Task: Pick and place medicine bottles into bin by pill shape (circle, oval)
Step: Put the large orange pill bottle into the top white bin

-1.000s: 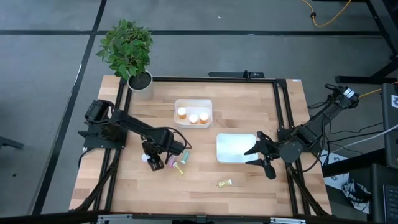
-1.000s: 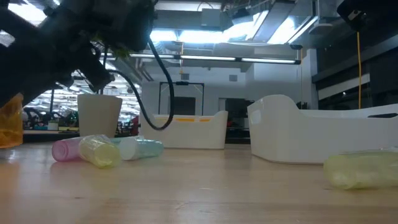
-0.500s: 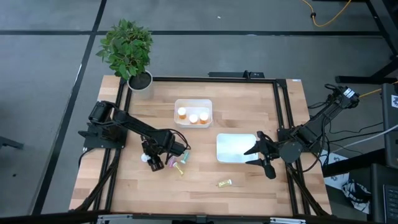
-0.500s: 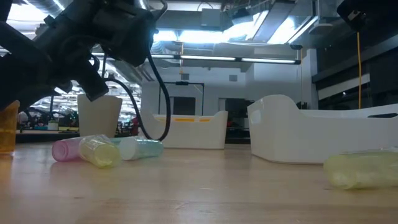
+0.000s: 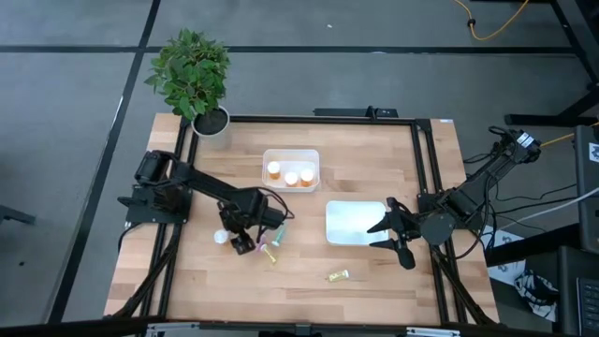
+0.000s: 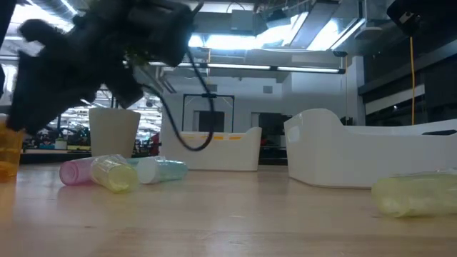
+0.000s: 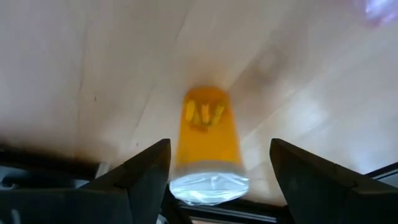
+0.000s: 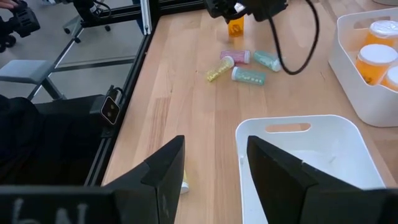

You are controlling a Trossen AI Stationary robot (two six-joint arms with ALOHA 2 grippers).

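Observation:
An orange medicine bottle with a white cap stands upright on the wood near the table's left side. It also shows at the left edge of the low view. My left gripper is open above it, one finger on either side of the bottle and apart from it. Pink, yellow and teal bottles lie on their sides just right of it, and one yellow bottle lies nearer the front edge. My right gripper hangs open over the right side of the white bin.
A second white bin at the far middle holds three orange, white-capped bottles. A potted plant stands at the far left corner. Black frame rails run along the table's sides. Bare wood lies along the front edge.
My left gripper has come off the orange bottle. In the high view its fingers stood over the white cap, and now the whole cap shows beside them on the left. The bottle stays upright in the same place. My right arm has kept still.

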